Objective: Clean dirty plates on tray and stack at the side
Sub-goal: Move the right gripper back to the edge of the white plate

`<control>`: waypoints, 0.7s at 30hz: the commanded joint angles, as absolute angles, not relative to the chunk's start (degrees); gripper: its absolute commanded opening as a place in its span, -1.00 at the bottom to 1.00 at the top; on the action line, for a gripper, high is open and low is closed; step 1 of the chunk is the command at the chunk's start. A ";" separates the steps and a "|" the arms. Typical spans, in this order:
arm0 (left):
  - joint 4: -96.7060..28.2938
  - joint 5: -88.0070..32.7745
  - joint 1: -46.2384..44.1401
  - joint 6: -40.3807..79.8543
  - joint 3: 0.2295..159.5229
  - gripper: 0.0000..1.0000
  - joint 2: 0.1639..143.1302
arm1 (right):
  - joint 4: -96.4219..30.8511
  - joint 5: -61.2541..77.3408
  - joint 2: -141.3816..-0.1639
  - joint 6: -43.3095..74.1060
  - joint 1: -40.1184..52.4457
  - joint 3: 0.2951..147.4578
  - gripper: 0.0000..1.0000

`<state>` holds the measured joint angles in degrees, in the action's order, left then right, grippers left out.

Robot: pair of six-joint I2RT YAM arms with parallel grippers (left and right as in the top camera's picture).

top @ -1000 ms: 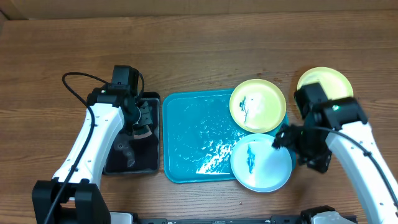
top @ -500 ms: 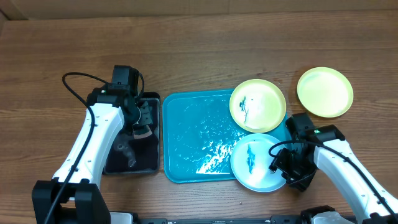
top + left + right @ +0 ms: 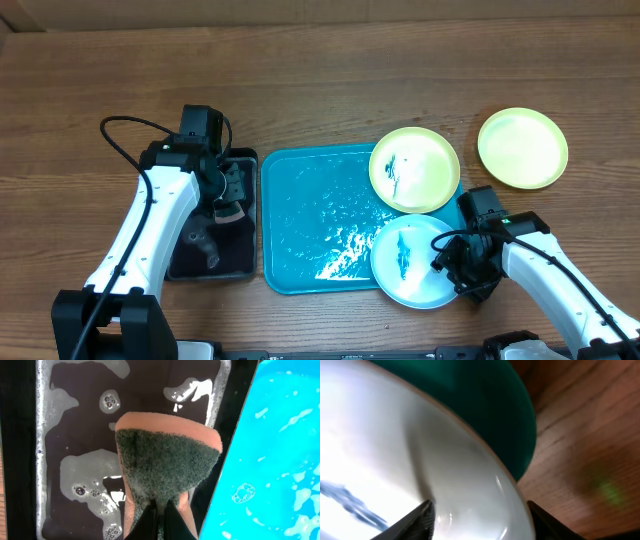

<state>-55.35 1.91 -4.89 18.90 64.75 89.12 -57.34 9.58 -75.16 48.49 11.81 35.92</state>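
The turquoise tray [image 3: 310, 215] lies mid-table. A yellow-green plate with a teal smear [image 3: 414, 168] rests on its far right corner. The light blue plate with a teal smear [image 3: 418, 262] overhangs its near right corner. A second yellow-green plate [image 3: 522, 147], with no smear, lies on the table to the right. My right gripper [image 3: 448, 262] is open at the blue plate's right edge, its fingers [image 3: 480, 520] astride the rim [image 3: 470, 475]. My left gripper [image 3: 228, 195] is shut on an orange sponge with a green scrub face [image 3: 167, 462] over the black tray [image 3: 75, 430].
The black tray [image 3: 212, 235] left of the turquoise tray holds soapy water with bubbles. The turquoise tray's floor [image 3: 280, 450] is wet with foam patches. Bare wood table surrounds everything; a cable loops off my left arm [image 3: 120, 135].
My right arm has drawn down and in from beside the clean yellow-green plate to the blue plate's right edge. My left arm and the sponge have not moved.
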 commanded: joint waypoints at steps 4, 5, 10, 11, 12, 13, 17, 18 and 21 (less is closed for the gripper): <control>-55.46 1.45 -4.89 17.10 64.97 -0.92 89.23 | -55.81 7.33 -74.43 51.03 11.88 35.42 -0.31; -55.44 1.45 -4.89 17.10 64.97 -0.92 89.23 | -55.83 7.33 -74.43 51.03 11.88 35.42 -0.38; -55.42 1.45 -4.89 17.10 64.97 -0.92 89.23 | -56.73 7.33 -74.43 49.56 11.90 35.42 -0.79; -55.42 1.48 -4.89 17.10 64.97 -0.92 89.23 | -57.14 7.25 -74.43 49.12 11.90 35.42 -0.90; -55.44 1.45 -4.89 17.10 64.97 -0.92 89.23 | -57.49 7.09 -74.43 48.93 11.90 35.42 -0.92; -55.42 1.45 -4.91 17.10 64.97 -0.92 89.23 | -57.65 7.14 -74.43 47.66 11.90 35.42 -0.92; -55.40 1.45 -4.89 17.10 64.97 -0.92 89.23 | -59.70 7.07 -74.41 46.00 11.94 35.42 -0.92; -55.42 1.45 -4.89 17.10 64.97 -0.91 89.23 | -60.38 7.03 -74.41 45.80 11.94 35.42 -0.92; -55.29 1.43 -4.91 17.12 64.97 -0.91 89.23 | -61.76 7.11 -74.41 44.42 11.97 35.42 -0.92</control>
<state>-55.46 1.91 -4.89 18.00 64.77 89.12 -60.36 9.02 -74.17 46.33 11.77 36.03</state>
